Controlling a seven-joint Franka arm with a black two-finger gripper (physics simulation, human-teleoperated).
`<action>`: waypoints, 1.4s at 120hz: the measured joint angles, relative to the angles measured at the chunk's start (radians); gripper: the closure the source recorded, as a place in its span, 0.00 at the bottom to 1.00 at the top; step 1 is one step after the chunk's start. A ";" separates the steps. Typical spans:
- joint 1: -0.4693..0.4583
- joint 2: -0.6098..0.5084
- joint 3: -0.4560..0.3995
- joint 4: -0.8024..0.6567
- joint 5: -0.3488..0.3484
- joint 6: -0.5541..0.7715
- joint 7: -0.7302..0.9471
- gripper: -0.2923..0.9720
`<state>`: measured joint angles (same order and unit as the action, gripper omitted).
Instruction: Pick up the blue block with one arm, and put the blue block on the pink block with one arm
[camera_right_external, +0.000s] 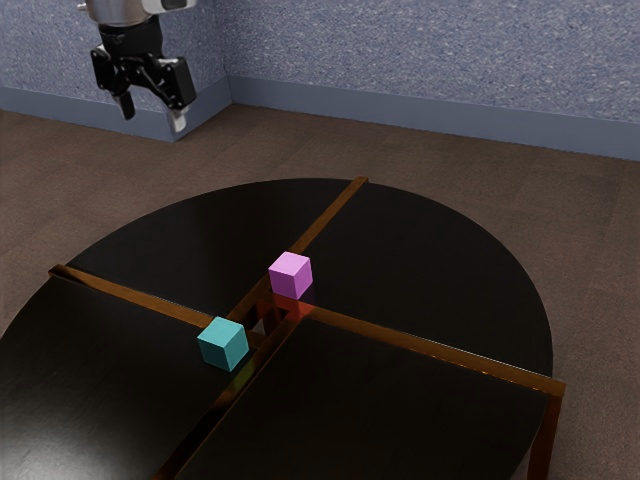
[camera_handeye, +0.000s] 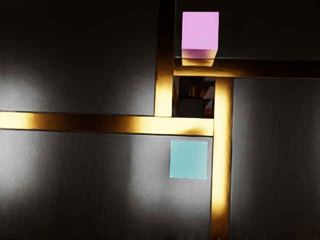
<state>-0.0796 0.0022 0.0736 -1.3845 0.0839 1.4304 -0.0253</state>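
**Gripper high and empty, both blocks down on the table**

My gripper hangs high above the table, well apart from everything on it. The two black fingers stand spread, with nothing between them, so I am carrying nothing.

Looking down from my hand, the blue block sits far beneath me on one of the dark panels. It is flat on the surface, tucked into the corner where two wooden strips meet. From the side, the same blue block rests square on the table, a long drop below my fingers.

The pink block is a little farther off from my hand than the blue one, across the crossing of the strips on the diagonally opposite panel. It stands upright right at that panel's corner, hard against the strip. In the side camera the pink block is near the blue one but not touching it, with the small dark gap at the crossing between them.
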 joint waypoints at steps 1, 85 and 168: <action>0.000 0.000 0.000 0.000 0.000 -0.001 0.000 0.23; 0.056 0.052 0.011 0.296 -0.008 -0.150 -0.020 0.23; 0.040 -0.196 0.026 -0.734 -0.069 0.482 -0.022 0.23</action>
<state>-0.0398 -0.1934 0.0993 -2.1190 0.0149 1.9119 -0.0475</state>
